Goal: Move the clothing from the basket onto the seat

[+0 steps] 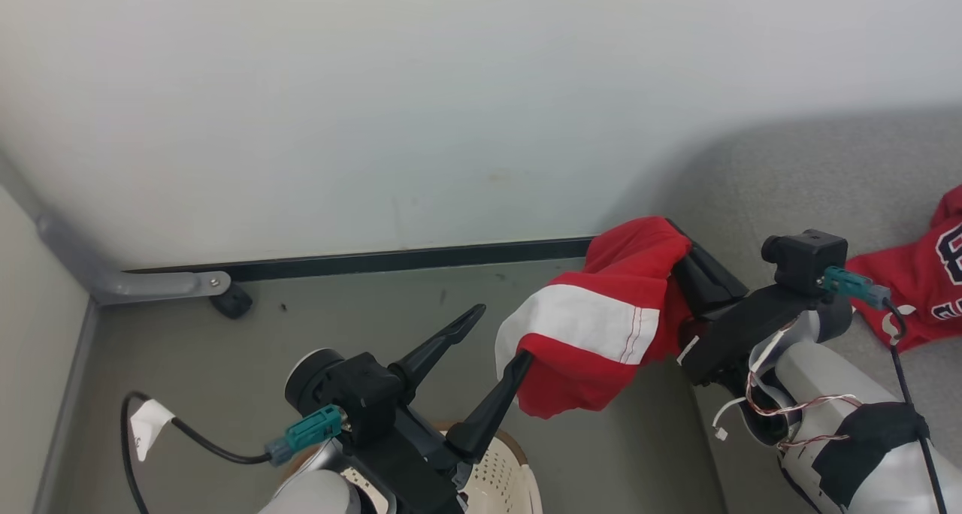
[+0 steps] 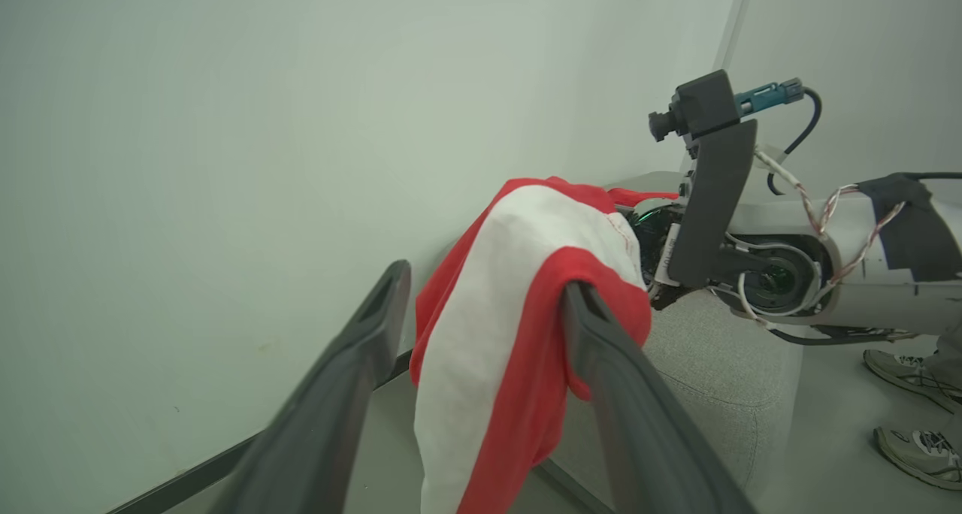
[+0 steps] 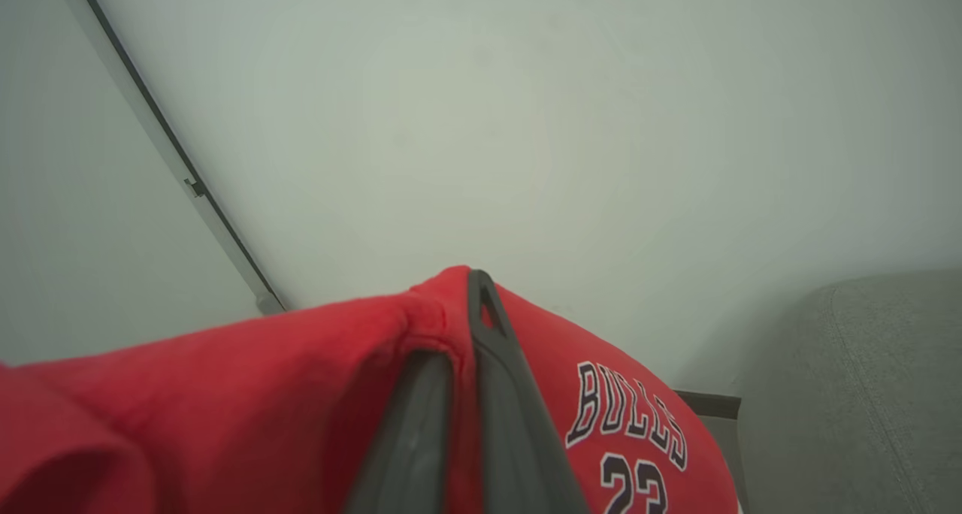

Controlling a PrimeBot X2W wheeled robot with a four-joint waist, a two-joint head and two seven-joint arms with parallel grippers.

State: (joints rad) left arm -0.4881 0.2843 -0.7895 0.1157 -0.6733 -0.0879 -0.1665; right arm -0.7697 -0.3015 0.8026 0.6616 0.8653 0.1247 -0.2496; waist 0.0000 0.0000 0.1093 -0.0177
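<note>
- While the head view takes in both claws at once, each wrist view adds a detail of its own
- Head view: the left gripper (image 1: 502,334) has its two fingers spread wide and grips nothing, with one tip touching the hanging fold of a red garment (image 1: 594,318)
- The right gripper (image 1: 688,262) is pressed together on that garment's upper part, holding it above the floor (image 1: 376,311) just beside the corner of the seat (image 1: 827,176)
- The same view shows the basket (image 1: 503,476) at the bottom edge under the left arm, and a second red garment (image 1: 921,281) lying on the seat, well apart from the held one
- Left wrist view: the red beside the cloth's broad white band drapes over one spread finger's tip, and a person's shoes (image 2: 913,371) stand on the floor at the right
- Right wrist view: the fingers pinch red cloth, with black-and-white BULLS lettering beside them
- Count: two grippers, two red garments, one basket, one seat, two shoes
</note>
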